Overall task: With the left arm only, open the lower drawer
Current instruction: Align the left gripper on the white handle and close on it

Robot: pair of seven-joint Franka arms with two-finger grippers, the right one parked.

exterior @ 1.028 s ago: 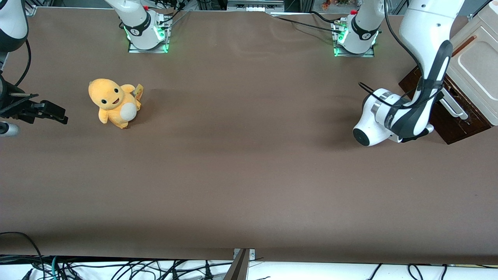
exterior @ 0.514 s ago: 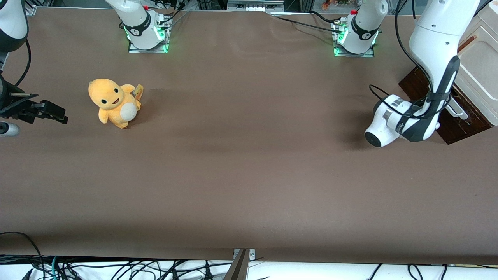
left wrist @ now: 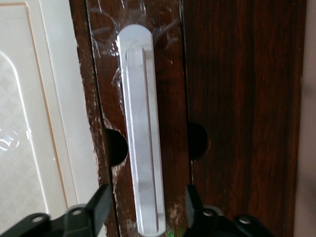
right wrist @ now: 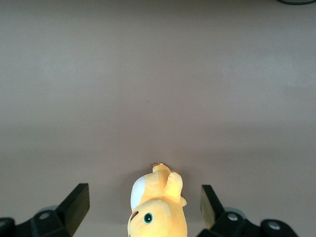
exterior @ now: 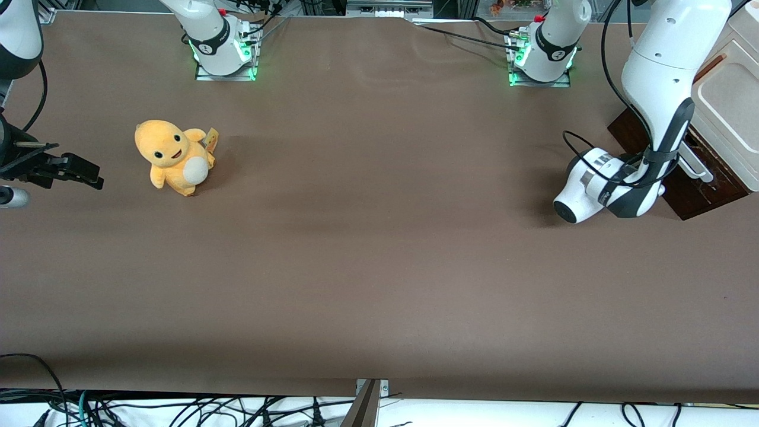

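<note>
Silvery flat bar handle (left wrist: 142, 143) sits between open tool (left wrist: 146, 207) fingers

Front view overlooks the table (exterior: 367, 255) from above; left wrist view faces the lower drawer (left wrist: 168, 74) closely.

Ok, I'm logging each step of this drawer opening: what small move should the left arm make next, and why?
Probably close the gripper on the bar handle. Its open fingers already straddle the handle's end on the dark drawer front, and the drawer looks shut, so a firm grasp should come before pulling.
</note>
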